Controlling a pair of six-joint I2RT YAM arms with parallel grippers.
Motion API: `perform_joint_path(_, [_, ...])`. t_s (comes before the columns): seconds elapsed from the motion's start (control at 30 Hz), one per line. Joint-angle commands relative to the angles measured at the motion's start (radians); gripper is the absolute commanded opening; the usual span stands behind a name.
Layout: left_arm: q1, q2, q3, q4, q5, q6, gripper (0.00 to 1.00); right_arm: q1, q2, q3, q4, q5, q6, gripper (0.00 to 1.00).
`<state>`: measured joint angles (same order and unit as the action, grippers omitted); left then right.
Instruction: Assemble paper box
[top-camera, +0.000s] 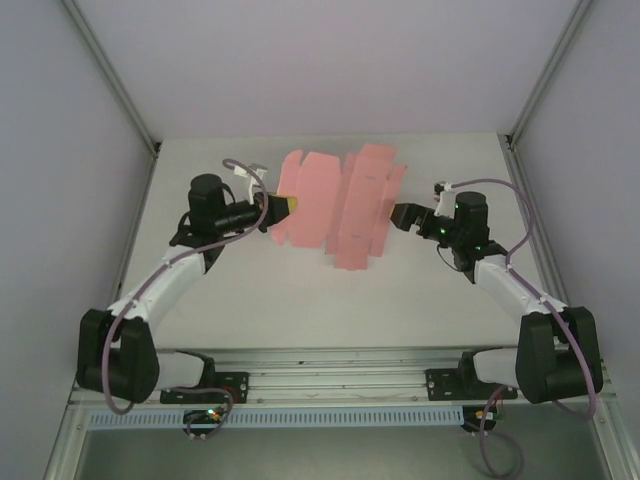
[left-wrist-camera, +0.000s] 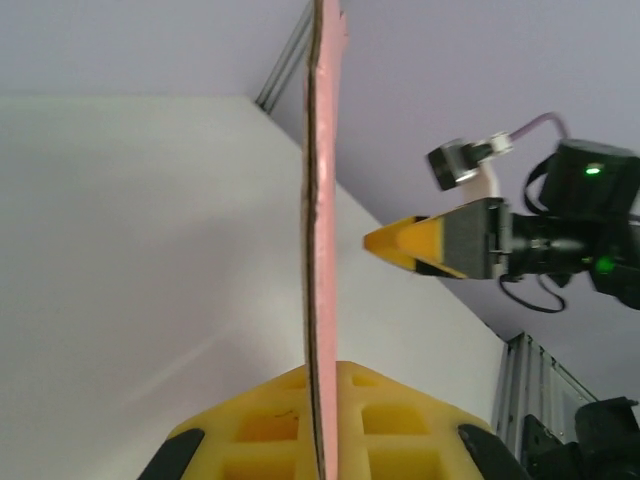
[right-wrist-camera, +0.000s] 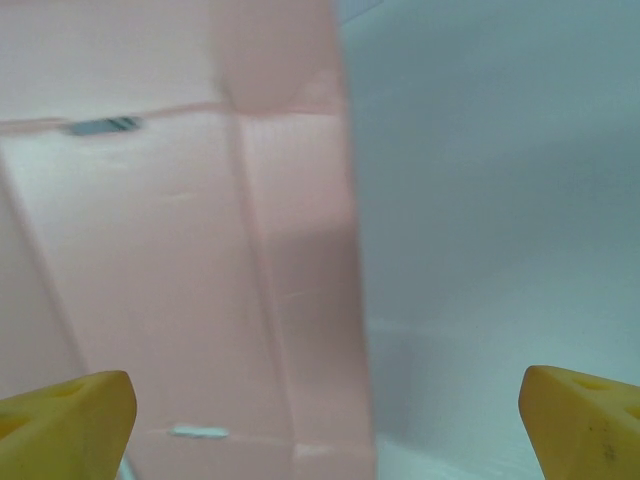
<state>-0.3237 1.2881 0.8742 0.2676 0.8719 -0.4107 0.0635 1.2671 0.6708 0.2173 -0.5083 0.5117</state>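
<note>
- White tabletop (top-camera: 250, 300) inside a pale lilac-grey walled enclosure, metal rail (top-camera: 330, 385) along the near edge.
- Paper box (top-camera: 335, 205): pale pink flat die-cut sheet, flaps and creases visible, not folded up. It sits over the far-middle tabletop, between the two arms.
- Left pincer (top-camera: 285, 207): pressed together, pinching the sheet's left edge between yellow fingers (left-wrist-camera: 390, 420). The card is edge-on in the left wrist view.
- Right pincer (top-camera: 400, 215): spread wide, holding nothing, just beside the sheet's right edge. Can't tell if it touches.
- Right wrist view: pink card close ahead, filling the left half.
</note>
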Motion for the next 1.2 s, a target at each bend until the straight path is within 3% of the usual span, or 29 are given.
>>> perform_joint_path(0.0, [-0.008, -0.063, 0.035, -0.016, 0.036, 0.011, 0.0, -0.015, -0.041, -0.011, 0.08, -0.158, 0.022, 0.99])
perform_joint_path(0.13, [-0.012, -0.116, 0.015, 0.037, 0.024, -0.037, 0.0, -0.02, -0.063, -0.048, 0.183, -0.256, 0.067, 0.91])
perform_joint_path(0.3, [-0.012, -0.142, 0.017, 0.037, 0.028, -0.049, 0.0, -0.02, -0.086, -0.067, 0.241, -0.302, 0.1, 0.58])
perform_joint_path(0.33, [-0.012, -0.146, 0.017, 0.038, 0.029, -0.046, 0.0, -0.021, -0.091, -0.071, 0.254, -0.307, 0.1, 0.55])
perform_joint_path(0.53, [-0.013, -0.16, 0.018, 0.059, 0.036, -0.061, 0.0, -0.022, -0.079, -0.047, 0.221, -0.274, 0.068, 0.63])
perform_joint_path(0.87, [-0.012, -0.172, 0.018, 0.088, 0.057, -0.095, 0.0, -0.033, -0.024, -0.027, 0.259, -0.296, 0.056, 0.63])
perform_joint_path(0.97, [-0.012, -0.175, 0.016, 0.096, 0.054, -0.101, 0.0, -0.032, -0.003, -0.022, 0.309, -0.323, 0.074, 0.55])
perform_joint_path(1.17, [-0.012, -0.169, 0.011, 0.072, 0.011, -0.092, 0.0, -0.033, 0.008, -0.032, 0.384, -0.376, 0.095, 0.22])
